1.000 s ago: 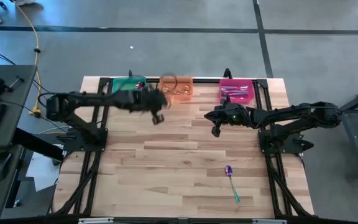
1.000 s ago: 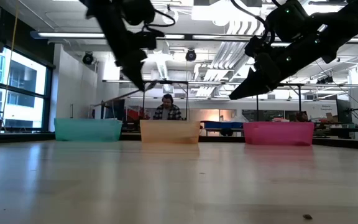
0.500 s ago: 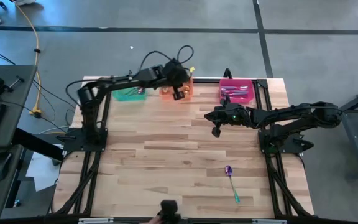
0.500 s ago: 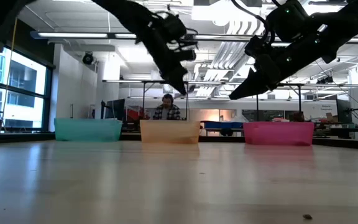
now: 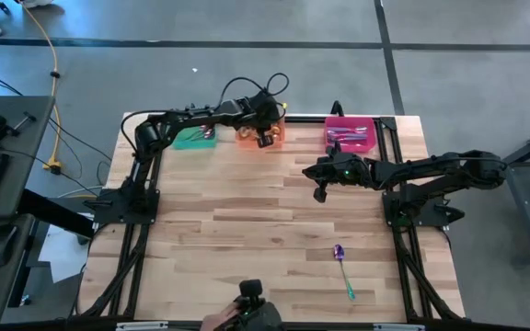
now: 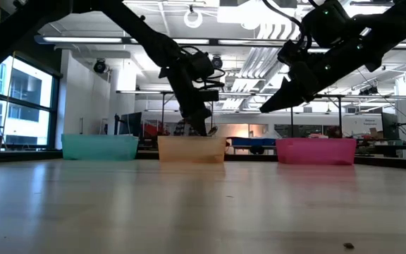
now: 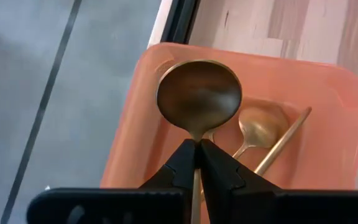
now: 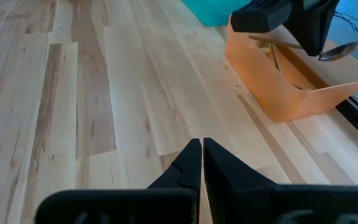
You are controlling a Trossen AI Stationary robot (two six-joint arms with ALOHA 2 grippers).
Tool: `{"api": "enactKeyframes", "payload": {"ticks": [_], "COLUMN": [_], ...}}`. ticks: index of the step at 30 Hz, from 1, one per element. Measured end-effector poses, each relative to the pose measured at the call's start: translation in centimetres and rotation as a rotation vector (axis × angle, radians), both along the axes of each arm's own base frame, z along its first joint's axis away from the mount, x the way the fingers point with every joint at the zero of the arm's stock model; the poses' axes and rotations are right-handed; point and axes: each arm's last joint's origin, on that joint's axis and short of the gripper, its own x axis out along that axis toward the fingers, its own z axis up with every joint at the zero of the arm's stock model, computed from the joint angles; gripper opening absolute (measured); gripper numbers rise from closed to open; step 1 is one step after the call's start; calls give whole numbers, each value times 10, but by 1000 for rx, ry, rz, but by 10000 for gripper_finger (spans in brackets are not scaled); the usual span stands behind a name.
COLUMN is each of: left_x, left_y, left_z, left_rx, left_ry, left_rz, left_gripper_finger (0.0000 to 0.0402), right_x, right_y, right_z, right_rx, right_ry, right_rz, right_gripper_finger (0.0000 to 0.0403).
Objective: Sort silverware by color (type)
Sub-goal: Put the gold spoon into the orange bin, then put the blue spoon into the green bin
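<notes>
My left gripper (image 5: 265, 138) hangs over the orange bin (image 5: 254, 140) at the far edge, shut on a gold spoon (image 7: 197, 98). In the low view its fingertips (image 6: 204, 128) stand just above the bin's rim. Two other gold spoons (image 7: 261, 127) lie in the bin's bottom. A purple-blue spoon with a teal handle (image 5: 342, 268) lies flat on the table near the right front. My right gripper (image 5: 318, 191) hovers shut and holding nothing over the table's right half, well above the wood (image 6: 268, 107). My left gripper pinches the gold spoon's handle just behind the bowl (image 7: 196, 138) between its two fingers. The fingers slant down toward the right, and the handle runs back along between them. The bowl (image 8: 342, 51) sticks out past the fingertips, clear above the orange bin.
A green bin (image 5: 191, 138) stands left of the orange one and a pink bin (image 5: 350, 136) with silverware to its right, all along the far edge. A person's hand with a dark object (image 5: 247, 308) shows at the near edge. The table's middle is bare wood.
My left gripper has swung with the gold spoon from just in front of the green and orange bins toward the far edge and to the right, arriving over the orange bin, then sunk toward its rim. My right gripper has kept still.
</notes>
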Motion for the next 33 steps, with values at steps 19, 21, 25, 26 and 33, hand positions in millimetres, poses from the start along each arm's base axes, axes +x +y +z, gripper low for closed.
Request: {"api": "enactKeyframes", "payload": {"ticks": [19, 21, 25, 26, 33], "left_x": [-8, -17, -43, -50, -94], "left_y": [-21, -29, -46, -53, -108], "left_z": [4, 7, 14, 15, 13], "left_rx": [0, 9, 16, 17, 11], "left_ry": [-112, -192, -372, -411, -588], "left_rz": [-19, -25, -18, -19, -89], "left_gripper_finger": [34, 22, 5, 3, 1], "right_x": [-1, -2, -6, -6, -1], "right_y": [0, -1, 0, 1, 32], "right_z": [-1, -2, -4, -3, 12], "right_rx": [5, 6, 54, 69, 123], "right_ry": [16, 27, 60, 72, 197], "right_rz": [-7, -42, -100, -115, -198], "right_gripper_finger": [0, 0, 0, 0, 0]}}
